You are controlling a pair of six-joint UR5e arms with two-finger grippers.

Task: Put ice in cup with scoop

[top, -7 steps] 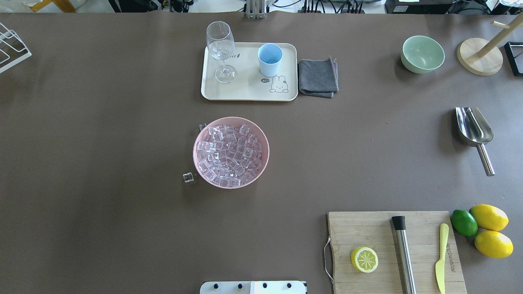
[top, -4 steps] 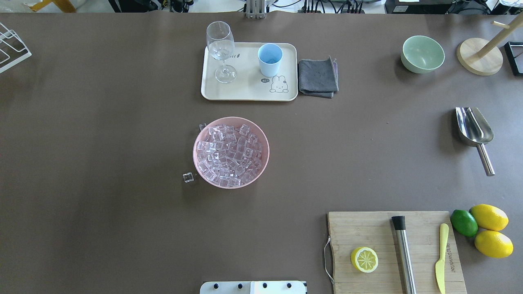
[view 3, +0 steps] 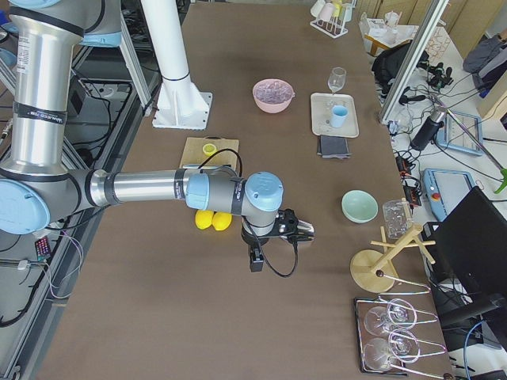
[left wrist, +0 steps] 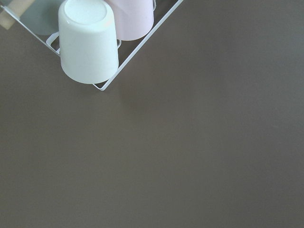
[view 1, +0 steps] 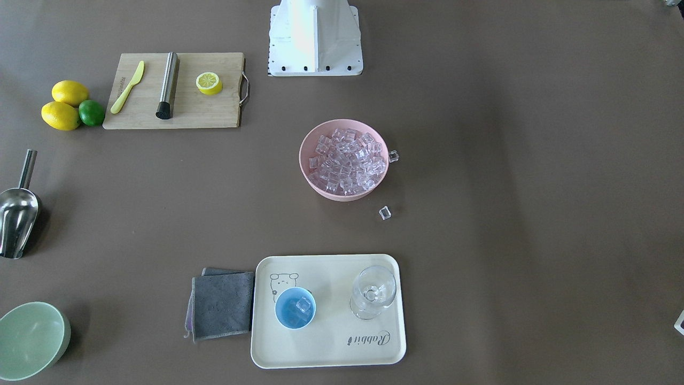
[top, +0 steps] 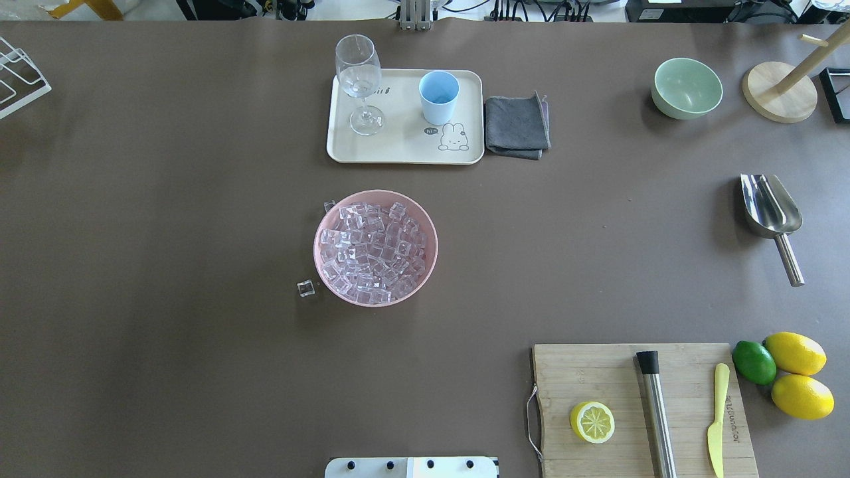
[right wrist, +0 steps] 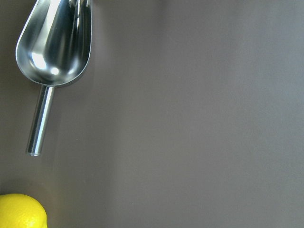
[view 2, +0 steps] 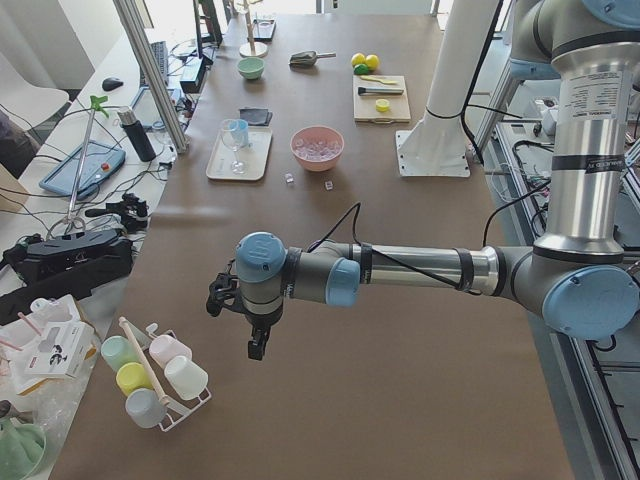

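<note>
Exterior front-facing view showed the ice (view 1: pixel 347 163) heaped in a pink bowl (view 1: pixel 320 190) at mid-tabletop (view 1: pixel 507 187), with one loose cube (view 1: pixel 394 156) against the bowl's rim and another (view 1: pixel 385 213) lying apart. The light-blue cup (view 1: pixel 283 315) stood upright on a cream tray (view 1: pixel 331 347) beside a stemmed glass (view 1: pixel 373 293) and held a single cube. The scoop (view 1: pixel 17 216) lay well apart, near a pale green bowl (view 1: pixel 32 339).

Overhead exterior view placed the scoop on the robot's right side, handle toward the robot.

Exterior left view had the left pincer (view 2: pixel 259 342) hanging above the tabletop near a wire cup rack (view 2: pixel 150 385); I could not tell whether it was released or clenched.

Exterior right view had the right pincer (view 3: pixel 289 226) over the scoop; its state could not be told either.

Left wrist view showed an upturned white cup (left wrist: pixel 88 42) in the rack.

Right wrist view showed the scoop lying on the tabletop with its hollow up, near a lemon (right wrist: pixel 21 211).
</note>
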